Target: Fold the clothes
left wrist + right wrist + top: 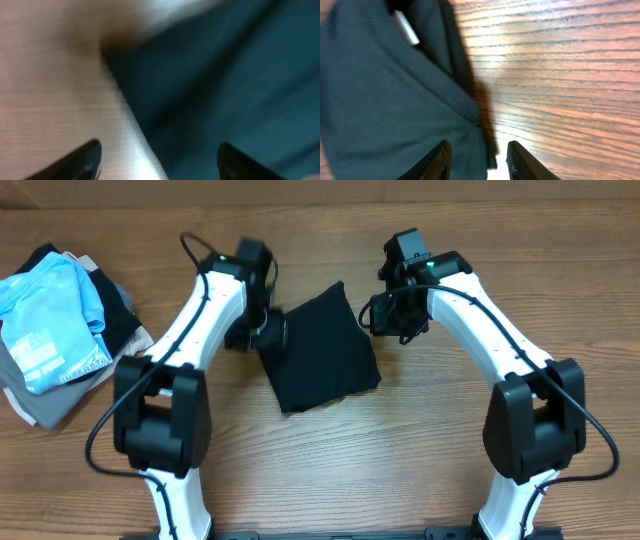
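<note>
A black T-shirt (322, 352) lies folded into a rough, tilted square at the middle of the wooden table (430, 460), flanked by two arms, one at its left edge and one at its upper right corner. From overhead, both sets of fingertips are hidden beneath the wrists. The left gripper (159, 165) hangs over the T-shirt's left border, its dark fingers (82, 161) standing wide apart, one over bare wood and the other over cloth. That view is badly blurred and shows only the finger ends at the bottom of the frame, so whether they touch the fabric cannot be told. The right gripper (477, 162) sits at the T-shirt's edge with its fingers (439, 160) parted by a narrower gap, a corner of fabric and a strip of table showing between them. They are not pressed together on the cloth, though whether the tips touch it is hard to judge. A small white label (406, 27) peeks from a fold at the top of that view, half covered. Well apart at the table's far left lies a pile (60, 385) of other garments, with a blue garment (48, 315) bearing white print on top — the pieces beneath show only as grey, beige and black edges.
</note>
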